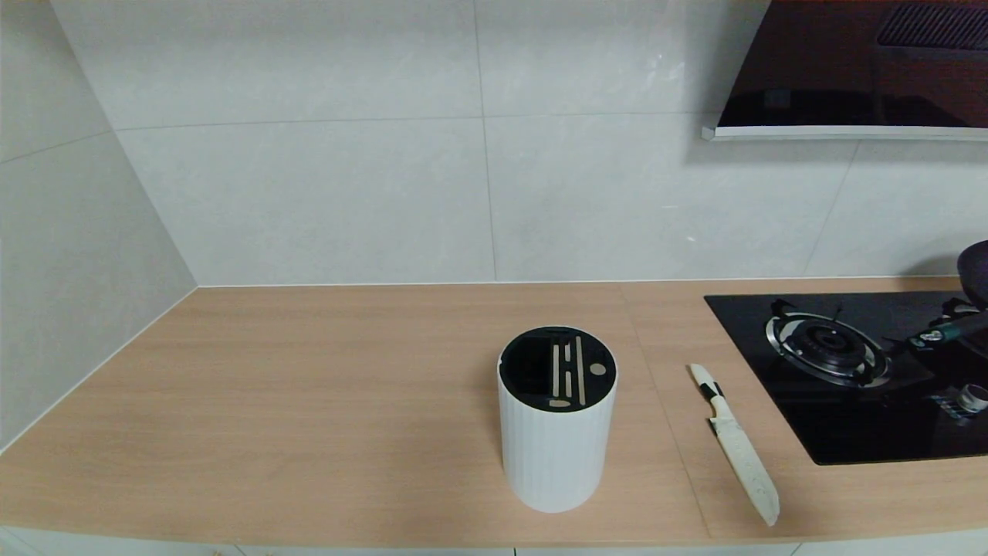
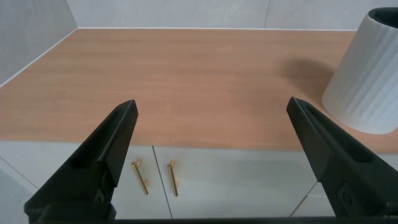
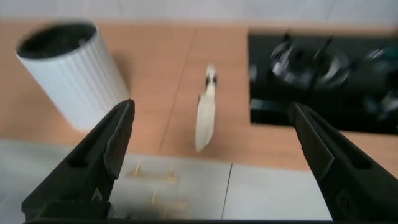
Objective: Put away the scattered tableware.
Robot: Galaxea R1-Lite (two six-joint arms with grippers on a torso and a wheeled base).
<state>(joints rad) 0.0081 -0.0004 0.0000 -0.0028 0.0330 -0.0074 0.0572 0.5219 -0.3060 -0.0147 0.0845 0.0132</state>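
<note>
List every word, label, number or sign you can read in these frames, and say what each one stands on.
No text here can be read.
Cooktop: small pale marks beside the knob, too small to read.
White slotted holder: no print visible on its wall or its black top.
Knife: a black band on the handle and a speckled blade, no lettering visible.
Range hood: dark glass, no label visible.

The holder (image 1: 557, 432) is standing upright on the counter (image 1: 309, 401), near the front edge, roughly mid-view. The knife (image 1: 733, 442) lies flat on the counter to the holder's right, apart from it, handle toward the back wall, tip near the front edge. The hob (image 1: 849, 371) sits in the counter right of the knife, close but not touching. The hood (image 1: 857, 69) hangs above the hob. Cabinet handles (image 2: 173, 178) sit below the counter's front edge.
</note>
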